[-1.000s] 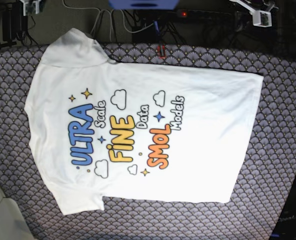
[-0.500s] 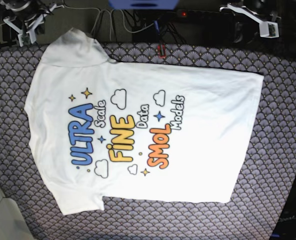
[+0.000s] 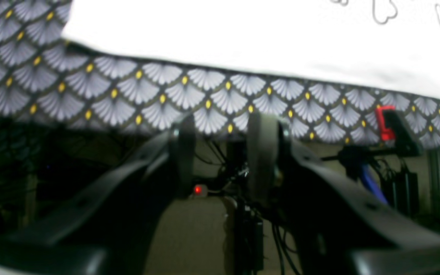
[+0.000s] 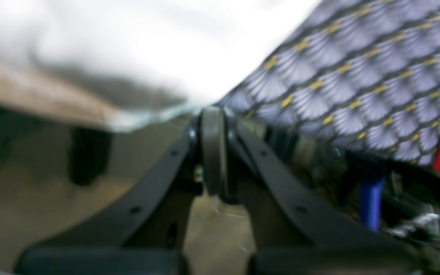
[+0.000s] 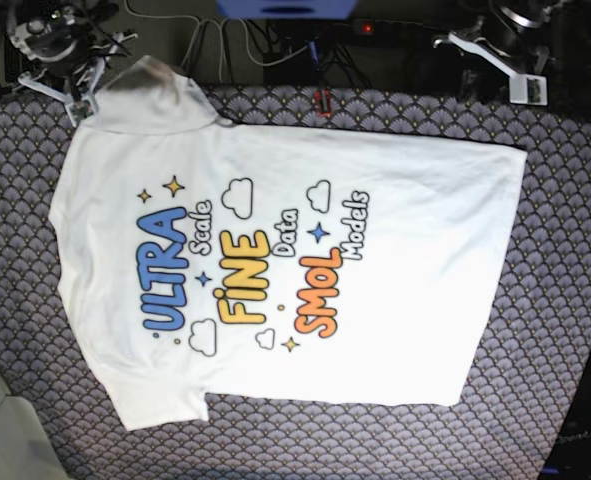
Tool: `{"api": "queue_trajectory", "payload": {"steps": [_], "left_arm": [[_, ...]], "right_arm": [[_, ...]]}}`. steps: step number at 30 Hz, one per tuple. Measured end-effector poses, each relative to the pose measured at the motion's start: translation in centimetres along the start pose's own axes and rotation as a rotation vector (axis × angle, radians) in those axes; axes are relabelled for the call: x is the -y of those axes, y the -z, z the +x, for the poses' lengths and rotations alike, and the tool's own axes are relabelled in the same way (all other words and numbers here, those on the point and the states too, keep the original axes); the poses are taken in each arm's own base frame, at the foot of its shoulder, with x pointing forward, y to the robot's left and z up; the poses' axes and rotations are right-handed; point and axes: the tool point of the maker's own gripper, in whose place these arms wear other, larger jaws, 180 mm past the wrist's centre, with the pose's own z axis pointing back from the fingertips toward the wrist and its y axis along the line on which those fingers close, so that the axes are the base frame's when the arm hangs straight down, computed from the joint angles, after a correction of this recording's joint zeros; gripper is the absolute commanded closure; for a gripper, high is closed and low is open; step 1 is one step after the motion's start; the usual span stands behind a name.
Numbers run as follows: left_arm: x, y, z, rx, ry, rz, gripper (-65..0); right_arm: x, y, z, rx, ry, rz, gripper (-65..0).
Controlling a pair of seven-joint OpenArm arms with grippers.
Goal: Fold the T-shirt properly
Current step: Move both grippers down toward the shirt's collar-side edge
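Table w/ fan-pattern cloth (image 5: 565, 250), dark cable clutter (image 5: 275, 45) behind, red LED (image 5: 366, 28) lit.

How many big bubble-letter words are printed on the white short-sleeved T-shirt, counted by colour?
Blue bubble-letter word "ULTRA": 1
Yellow bubble-letter word "FINE": 1
Orange bubble-letter word "SMOL": 1
Total: 3, all on the white T-shirt
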Motion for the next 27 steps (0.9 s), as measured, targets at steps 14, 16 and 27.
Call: {"api": "queue_trajectory", "payload": {"steps": [14, 16, 27], "left_arm": [[0.1, 1.2, 2.0, 0.049, 0.006, -0.005, -22.7], [0.2, 1.4, 2.4, 0.06, 0.006, -0.007, -22.7], [0.2, 1.9, 3.4, 0.09, 0.007, -0.009, -22.7]], "right_arm": [[1.4, 1.1, 3.7, 0.049, -0.066, -0.033, -32.1], [1.4, 1.3, 3.6, 0.045, -0.056, -0.03, -32.1], [2.2, 3.9, 2.5, 0.026, 0.04, -0.001, -32.1]]}}
